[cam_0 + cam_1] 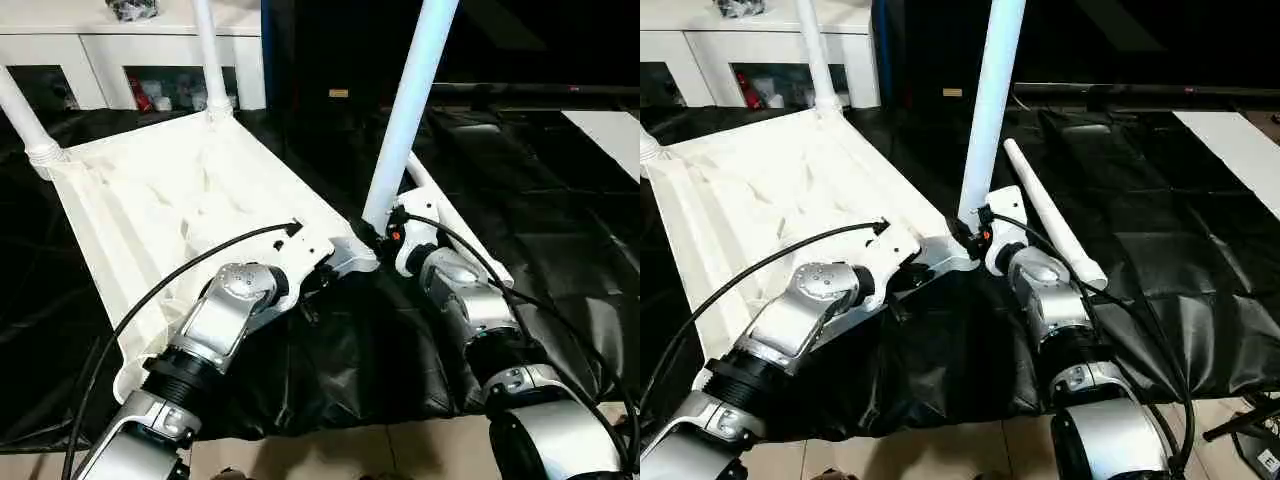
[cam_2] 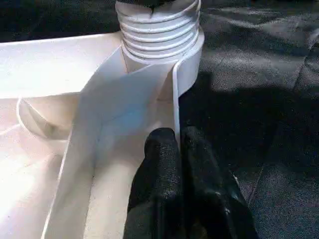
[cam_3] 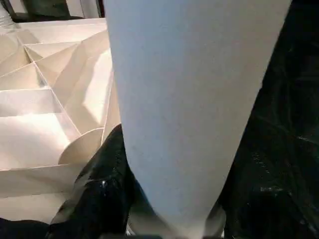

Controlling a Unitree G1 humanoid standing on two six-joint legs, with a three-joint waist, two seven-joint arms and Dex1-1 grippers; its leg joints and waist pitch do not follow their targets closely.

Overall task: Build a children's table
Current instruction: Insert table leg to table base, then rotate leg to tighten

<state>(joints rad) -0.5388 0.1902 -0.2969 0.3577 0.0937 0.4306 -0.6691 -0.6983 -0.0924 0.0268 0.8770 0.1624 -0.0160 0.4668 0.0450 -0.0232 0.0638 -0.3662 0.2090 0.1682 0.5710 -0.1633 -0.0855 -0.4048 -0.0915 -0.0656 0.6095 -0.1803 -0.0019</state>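
Observation:
The children's table top (image 1: 150,200) lies upside down on a black sheet, ribbed underside up. Two white legs (image 1: 208,50) (image 1: 20,120) stand in its far corners. A third leg (image 1: 410,100) stands upright at the near right corner, and my right gripper (image 1: 385,232) is shut on its base; one black finger (image 3: 99,189) presses its side. My left gripper (image 2: 179,144) is shut on the thin rim wall just beside that corner's threaded socket (image 2: 159,30). Another leg (image 1: 1055,215) lies loose on the sheet to the right of the top.
The black sheet (image 1: 540,200) covers the work table around the table top, with pale floor (image 1: 350,450) at its near edge. A white shelf unit (image 1: 100,40) stands behind. Black cables loop over both forearms. A white panel (image 1: 610,130) lies far right.

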